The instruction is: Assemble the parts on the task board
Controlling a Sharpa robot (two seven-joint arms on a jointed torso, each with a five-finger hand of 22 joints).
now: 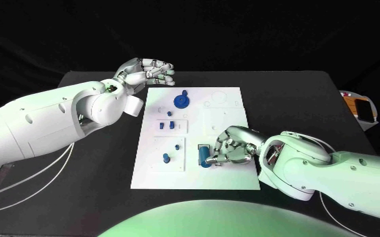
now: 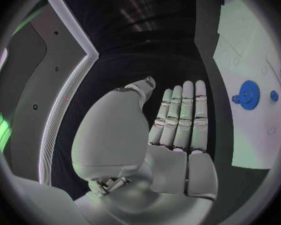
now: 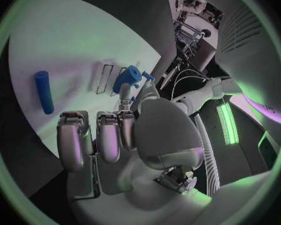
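Right now I have the right hand (image 1: 229,148) low on the task board (image 1: 229,178), at the lower right of the head frame, with its fingers curled down at the blue cylinder (image 1: 205,155) lying near the board's lower middle. From my head camera the fingertips seem to touch that part, and the right wrist view shows it at the tips of the thumb and a finger, while a second cylinder (image 3: 44,91) lies apart on the white plate. But I cannot tell whether it actually grips the part.

My left hand (image 1: 146,72) sits at the upper left of the head frame, just past the board's far left corner, above the black table (image 1: 301,91). In its wrist view the hand (image 2: 178,127) is flat, fingers straight and pressed side by side, holding nothing.

On the board, the blue gear (image 1: 182,101) lies in the upper part, and small blue pegs (image 1: 165,123) stand at the centre left. Another small blue piece (image 1: 166,157) sits lower left.
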